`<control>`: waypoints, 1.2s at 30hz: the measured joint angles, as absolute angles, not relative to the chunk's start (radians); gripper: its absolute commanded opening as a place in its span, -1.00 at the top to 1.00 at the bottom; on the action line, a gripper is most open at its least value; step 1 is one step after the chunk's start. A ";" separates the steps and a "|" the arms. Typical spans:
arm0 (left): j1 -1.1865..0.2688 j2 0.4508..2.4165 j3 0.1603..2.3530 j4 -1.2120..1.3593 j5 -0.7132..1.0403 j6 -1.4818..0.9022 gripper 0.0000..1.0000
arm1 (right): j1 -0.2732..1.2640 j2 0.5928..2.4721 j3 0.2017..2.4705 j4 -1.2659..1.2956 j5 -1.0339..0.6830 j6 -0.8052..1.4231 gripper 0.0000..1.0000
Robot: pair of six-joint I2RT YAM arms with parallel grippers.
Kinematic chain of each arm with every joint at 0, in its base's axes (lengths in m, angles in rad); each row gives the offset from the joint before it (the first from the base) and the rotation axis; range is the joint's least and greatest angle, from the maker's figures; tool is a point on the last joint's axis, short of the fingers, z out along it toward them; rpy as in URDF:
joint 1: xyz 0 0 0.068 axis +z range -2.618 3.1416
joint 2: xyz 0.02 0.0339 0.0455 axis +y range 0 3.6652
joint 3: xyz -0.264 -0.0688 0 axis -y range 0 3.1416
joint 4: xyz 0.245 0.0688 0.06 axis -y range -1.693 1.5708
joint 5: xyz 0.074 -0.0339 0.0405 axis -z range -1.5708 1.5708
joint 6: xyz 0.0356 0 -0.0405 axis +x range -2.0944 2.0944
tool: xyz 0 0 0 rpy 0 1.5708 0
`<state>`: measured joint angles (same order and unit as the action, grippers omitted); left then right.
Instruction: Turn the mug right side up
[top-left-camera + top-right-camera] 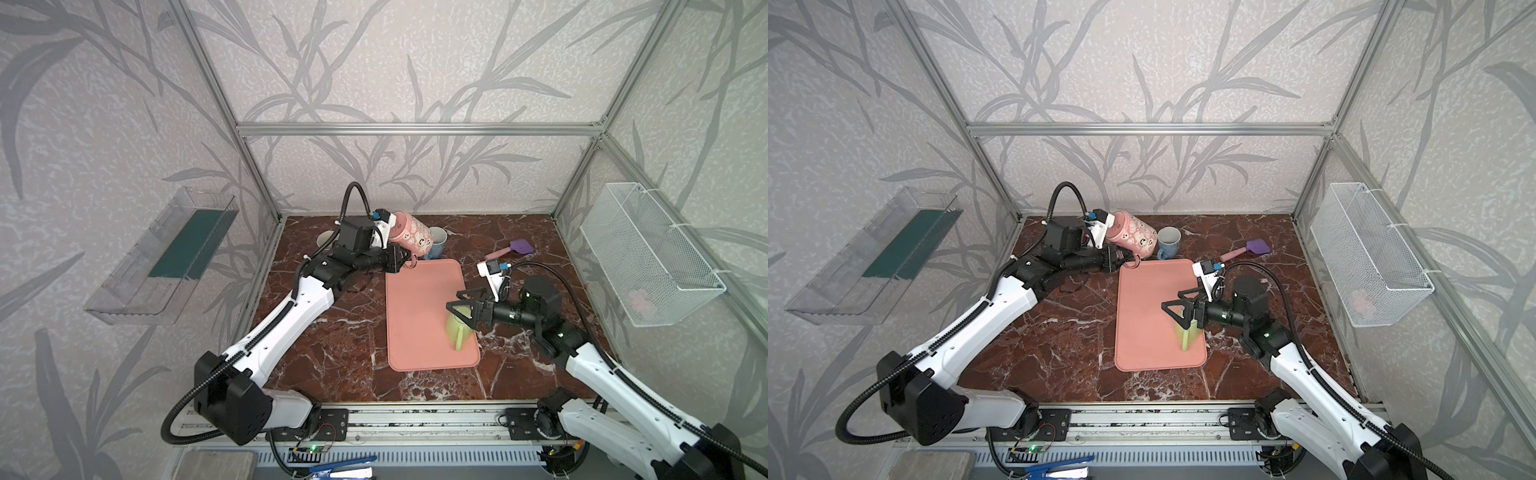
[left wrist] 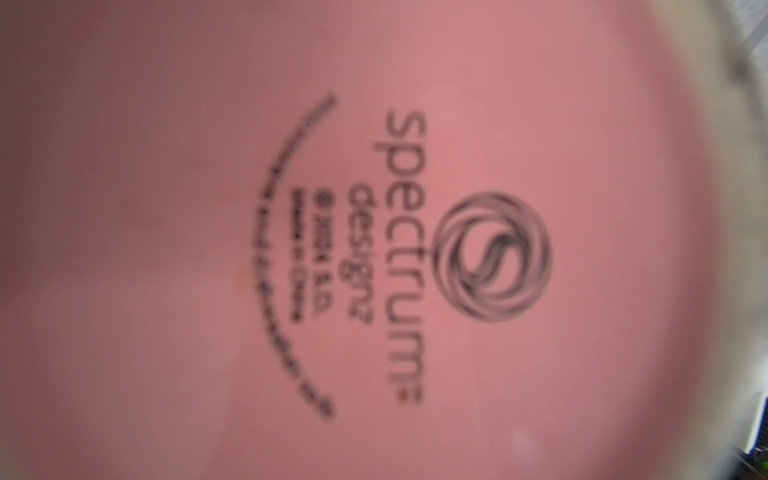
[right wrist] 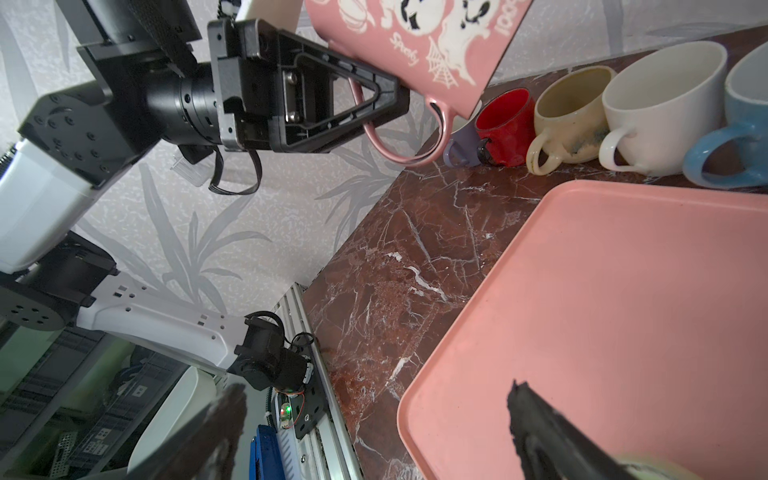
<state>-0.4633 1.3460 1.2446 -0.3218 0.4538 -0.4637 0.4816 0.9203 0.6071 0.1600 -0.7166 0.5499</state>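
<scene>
The mug [image 1: 411, 237] [image 1: 1133, 235] is pink with white ghost prints. It hangs tilted in the air over the back of the table, base toward the left wrist camera and mouth slanting down to the right. Its printed base [image 2: 374, 249] fills the left wrist view. My left gripper [image 1: 405, 259] [image 1: 1125, 257] [image 3: 395, 99] is shut on its loop handle [image 3: 399, 149]. My right gripper [image 1: 455, 301] [image 1: 1172, 300] [image 3: 374, 415] stands open and empty well above a light green mug [image 1: 457, 330] on the pink tray [image 1: 415, 291] [image 3: 623, 291].
Along the back wall stands a row of mugs: purple [image 3: 461, 145], red [image 3: 505, 124], cream [image 3: 569, 112], white [image 3: 660, 104] and blue [image 3: 739, 137] [image 1: 438, 241]. A purple spatula [image 1: 511, 249] lies at the back right. A wire basket [image 1: 648, 257] and a clear shelf [image 1: 162, 257] hang on the side walls.
</scene>
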 measured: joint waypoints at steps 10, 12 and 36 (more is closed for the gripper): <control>-0.391 1.314 1.060 -0.035 0.606 -0.691 1.00 | 0.482 1.025 0.603 0.300 -0.754 0.615 -0.89; -0.383 1.314 1.019 0.032 0.628 -0.739 1.00 | 0.482 1.046 0.603 0.315 -0.761 0.620 -0.89; -0.342 1.377 0.887 0.688 0.781 -1.143 1.00 | 0.465 1.419 0.779 0.773 -0.862 0.939 -0.59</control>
<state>-0.3420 1.3766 0.8867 0.6884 0.7811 -1.1431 0.4648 1.4185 0.7792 0.7727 -0.8623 0.9394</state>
